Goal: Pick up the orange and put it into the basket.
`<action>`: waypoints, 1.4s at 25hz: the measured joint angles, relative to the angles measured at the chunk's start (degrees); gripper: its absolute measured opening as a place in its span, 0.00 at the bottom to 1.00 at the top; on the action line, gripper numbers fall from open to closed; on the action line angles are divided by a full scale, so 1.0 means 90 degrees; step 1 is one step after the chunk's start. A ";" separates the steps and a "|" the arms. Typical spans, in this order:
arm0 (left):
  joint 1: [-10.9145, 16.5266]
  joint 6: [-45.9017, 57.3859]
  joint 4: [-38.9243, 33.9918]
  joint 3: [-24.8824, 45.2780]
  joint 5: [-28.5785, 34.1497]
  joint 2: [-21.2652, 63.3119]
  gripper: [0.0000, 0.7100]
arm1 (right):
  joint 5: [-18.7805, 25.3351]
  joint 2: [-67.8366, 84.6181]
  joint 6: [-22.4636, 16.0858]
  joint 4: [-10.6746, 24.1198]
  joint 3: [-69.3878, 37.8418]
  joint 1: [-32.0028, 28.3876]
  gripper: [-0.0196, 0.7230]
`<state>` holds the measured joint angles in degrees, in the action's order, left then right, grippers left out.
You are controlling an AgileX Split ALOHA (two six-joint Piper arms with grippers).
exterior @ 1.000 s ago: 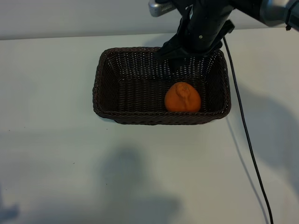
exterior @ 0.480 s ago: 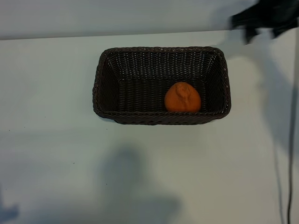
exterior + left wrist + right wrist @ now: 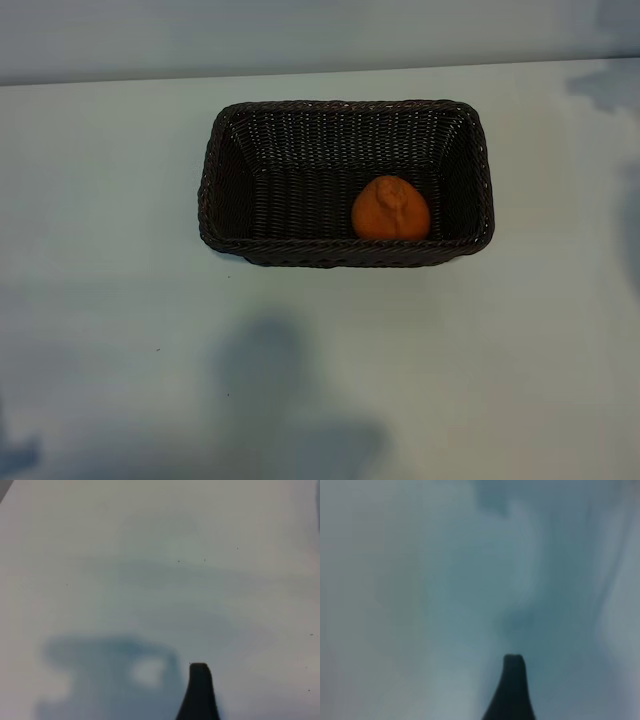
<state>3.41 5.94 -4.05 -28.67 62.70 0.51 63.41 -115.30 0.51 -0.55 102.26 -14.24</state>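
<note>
The orange [image 3: 390,210] lies inside the dark brown wicker basket [image 3: 205,190], against its near wall and toward its right end, in the exterior view. Nothing touches it. Neither arm appears in the exterior view. Of my left gripper only one dark fingertip [image 3: 199,680] shows, above bare white table with nothing beside it. The right wrist view likewise shows a single dark fingertip [image 3: 513,675] over a blurred pale surface, holding nothing. Both grippers stand open.
The basket stands at the back middle of a white table [image 3: 120,300]. The table's far edge [image 3: 100,80] runs just behind the basket. A soft arm shadow [image 3: 280,390] falls on the near part of the table.
The right arm has pulled back from above the basket's far side, up and to the right, and left the exterior view. The orange and basket have not moved.
</note>
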 joint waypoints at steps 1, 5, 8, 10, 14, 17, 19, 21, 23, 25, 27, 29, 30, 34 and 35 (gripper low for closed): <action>0.0000 0.0000 0.0000 0.0000 0.0000 0.0000 0.83 | 0.0059 0.0006 0.0016 0.0015 0.0000 0.0006 0.81; 0.0000 0.0000 0.0000 0.0000 0.0000 0.0000 0.83 | 0.0400 0.0194 0.0110 -0.0031 0.0000 0.0006 0.81; 0.0000 0.0000 0.0000 0.0000 0.0000 0.0000 0.82 | 0.0583 0.0643 0.0146 -0.0040 0.0000 0.0006 0.81; 0.0000 0.0000 0.0000 0.0000 0.0000 0.0000 0.82 | 0.0698 0.1086 0.0146 -0.0066 0.0000 0.0006 0.81; 0.0000 0.0000 0.0000 0.0000 0.0000 0.0000 0.82 | 0.0810 0.2045 0.0140 -0.0085 0.0000 0.0006 0.81; 0.0000 0.0000 0.0000 0.0000 0.0000 0.0000 0.82 | 0.0896 0.2906 0.0099 -0.0167 -0.0006 0.0006 0.81; 0.0000 0.0000 0.0000 0.0000 0.0000 0.0000 0.82 | 0.0896 0.3465 0.0072 -0.0216 -0.0013 0.0006 0.81; 0.0000 0.0000 0.0000 0.0000 0.0000 0.0000 0.82 | 0.0902 0.4040 0.0049 -0.0222 -0.0012 0.0006 0.81; 0.0000 0.0000 0.0000 0.0000 0.0000 0.0000 0.82 | 0.0902 0.4675 0.0022 -0.0259 -0.0012 0.0006 0.81; 0.0000 0.0000 0.0000 0.0000 0.0000 0.0000 0.82 | 0.0902 0.5278 0.0014 -0.0259 -0.0070 0.0006 0.81; 0.0000 0.0000 0.0000 0.0000 0.0000 0.0000 0.82 | 0.0902 0.6016 -0.0001 -0.0228 -0.0253 0.0006 0.81; 0.0000 0.0000 0.0000 0.0000 0.0000 0.0000 0.82 | 0.0902 0.6815 -0.0001 -0.0108 -0.0525 0.0006 0.81; 0.0000 0.0000 0.0000 0.0000 0.0000 0.0000 0.82 | 0.0902 0.7199 0.0024 -0.0013 -0.0663 0.0006 0.81; 0.0000 0.0000 0.0000 0.0000 0.0000 0.0000 0.82 | 0.0801 0.8707 0.0106 0.0385 -0.1575 0.0006 0.81; 0.0000 0.0000 0.0000 0.0000 0.0000 0.0000 0.82 | 0.0719 0.9118 0.0121 0.0468 -0.1870 0.0006 0.81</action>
<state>3.41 5.94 -4.05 -28.67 62.70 0.51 69.88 -33.24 1.61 3.66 85.43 -14.18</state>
